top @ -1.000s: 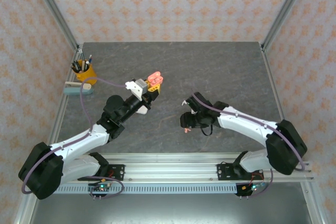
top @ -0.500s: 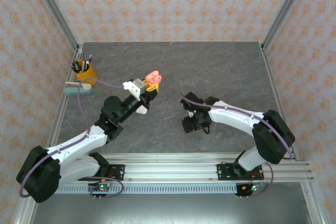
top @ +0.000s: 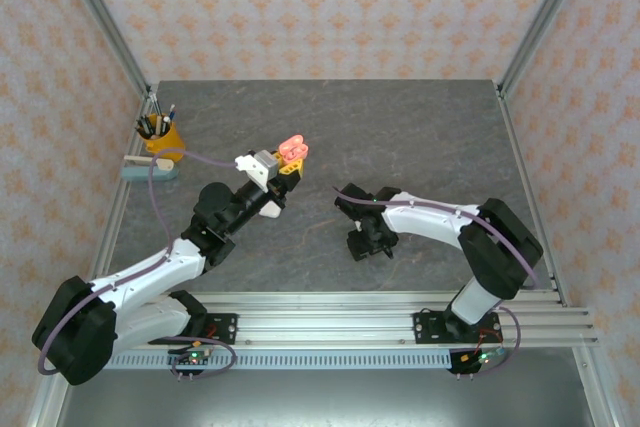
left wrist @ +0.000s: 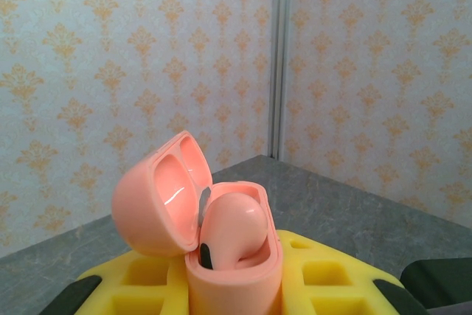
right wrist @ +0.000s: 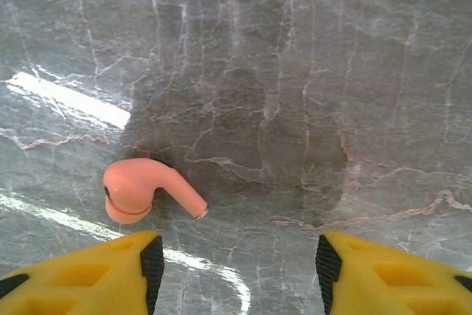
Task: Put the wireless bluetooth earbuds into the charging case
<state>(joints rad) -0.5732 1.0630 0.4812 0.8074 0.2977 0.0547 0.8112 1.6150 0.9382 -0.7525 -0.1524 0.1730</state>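
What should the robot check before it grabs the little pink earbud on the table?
1. Right gripper open: ok, its jaws stand apart above the grey marble table.
2. Coral-pink stemmed earbud centred in the gap: not ok, it lies in front of one yellow finger.
3. Earbud free of clutter: ok, nothing touches it.
4. Coral-pink pebble-shaped charging case gripped: ok, the left gripper is shut on it.
5. Hinged lid open: ok, tipped back.
6. Empty slot ready: cannot tell, the seated pink earbud hides the rest of the inside.
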